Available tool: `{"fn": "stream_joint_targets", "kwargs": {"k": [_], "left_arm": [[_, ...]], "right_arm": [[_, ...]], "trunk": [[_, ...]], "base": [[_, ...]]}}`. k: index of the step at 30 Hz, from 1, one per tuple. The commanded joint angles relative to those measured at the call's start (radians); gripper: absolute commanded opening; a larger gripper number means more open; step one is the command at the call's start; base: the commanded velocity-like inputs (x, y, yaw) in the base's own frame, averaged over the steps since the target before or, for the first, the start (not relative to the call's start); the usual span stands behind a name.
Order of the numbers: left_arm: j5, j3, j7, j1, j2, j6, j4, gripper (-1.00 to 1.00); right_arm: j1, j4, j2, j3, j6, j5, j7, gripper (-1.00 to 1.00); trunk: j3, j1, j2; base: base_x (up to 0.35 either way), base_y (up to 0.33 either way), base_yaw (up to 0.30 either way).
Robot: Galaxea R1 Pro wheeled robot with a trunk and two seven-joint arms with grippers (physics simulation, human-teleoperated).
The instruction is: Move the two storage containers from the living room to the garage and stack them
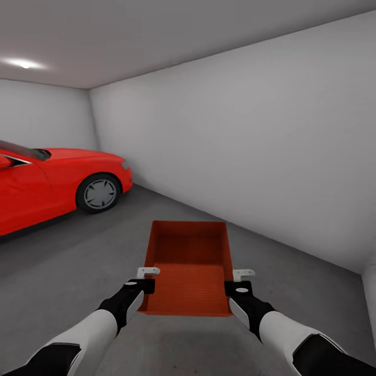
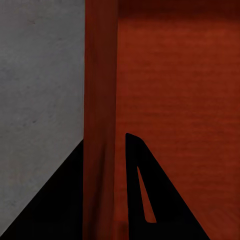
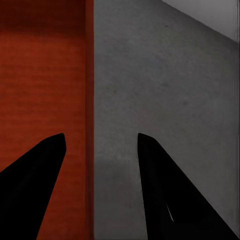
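Note:
One orange-red storage container (image 1: pixel 188 261) is in the garage, in front of me over the dark grey concrete floor (image 1: pixel 78 261), its open top up. A soft shadow lies on the floor under its near edge. My left gripper (image 1: pixel 148 279) is shut on the container's left wall; in the left wrist view the gripper (image 2: pixel 104 139) has one dark finger on each side of that wall (image 2: pixel 100 75). My right gripper (image 1: pixel 240 279) straddles the right wall; in the right wrist view the gripper (image 3: pixel 101 135) stands open, with a wide gap around the thin wall (image 3: pixel 89 75).
A red car (image 1: pixel 52 183) is parked at the left, its front wheel (image 1: pixel 99 193) toward me. A plain grey-white wall (image 1: pixel 261 146) runs along the right side and meets the back wall in the far corner. Bare floor spreads between the car and the container.

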Motion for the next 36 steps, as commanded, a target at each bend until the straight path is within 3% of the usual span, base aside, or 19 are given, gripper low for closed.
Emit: {"fn": "stream_joint_targets", "kwargs": {"k": [1,21,36], "left_arm": [[-0.011,0.013,0.009,0.0,0.0,0.007,-0.002,-1.0],[-0.011,0.015,0.009,0.0,0.0,0.007,-0.002,-1.0],[-0.011,0.015,0.009,0.0,0.0,0.009,-0.001,-1.0]], "right_arm": [[-0.001,-0.007,0.0,-0.028,0.005,-0.001,0.041,-1.0],[-0.001,-0.007,0.0,-0.026,0.005,-0.001,0.044,-1.0],[-0.001,-0.007,0.0,-0.026,0.005,-0.001,0.044,-1.0]], "trunk": [[-0.001,0.0,-0.002],[0.014,0.0,-0.002],[0.015,0.0,-0.002]], "base": [[0.0,0.0,-0.246],[0.003,0.0,-0.244],[0.298,0.005,-0.02]]}}
